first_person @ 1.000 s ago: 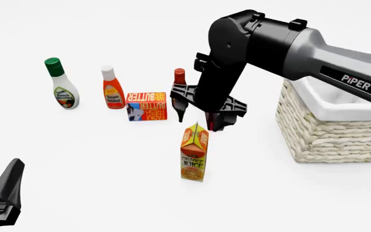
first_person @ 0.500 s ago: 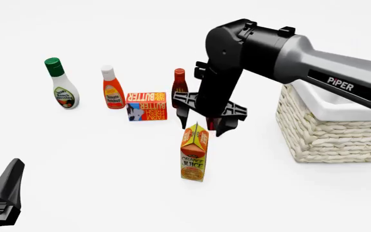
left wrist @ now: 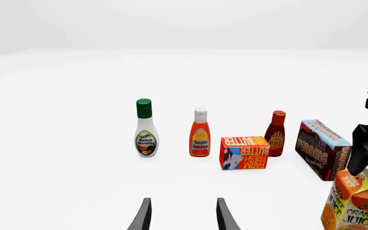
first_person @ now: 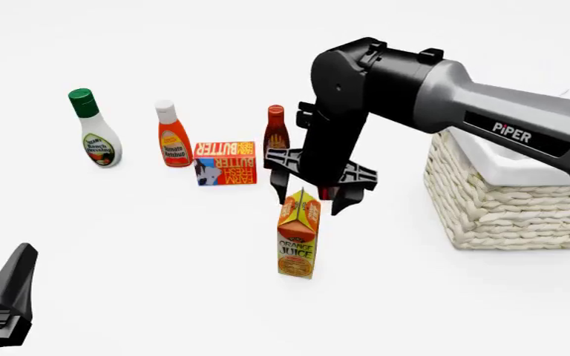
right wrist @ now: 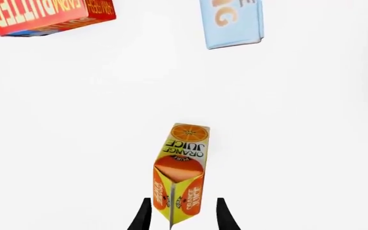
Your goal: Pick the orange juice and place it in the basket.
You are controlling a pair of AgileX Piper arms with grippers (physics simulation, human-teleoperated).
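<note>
Left wrist view: the left gripper hangs idle over bare table, fingers parted, nothing between them. Beyond it stand a green-capped white dressing bottle, a white-capped orange ketchup bottle, a flat red-orange butter box, a dark red sauce bottle and a brown pudding box. The tall orange-and-yellow gable-top orange juice carton stands upright at the frame's edge, with a black fingertip just above its ridge.

Front view: the right gripper points down directly over the orange juice carton, fingers spread to either side of the gable top. No visible squeeze; carton rests on the table, upright. The square cream woven basket with white cloth lining sits well apart to the right, partly behind the arm.

Right wrist view: the carton's ridge lies between the right gripper's parted fingers, which reach only its top.

Status, judged: approach nearly complete. Remaining: lower further, close on carton, lift, carry to basket, release.
</note>
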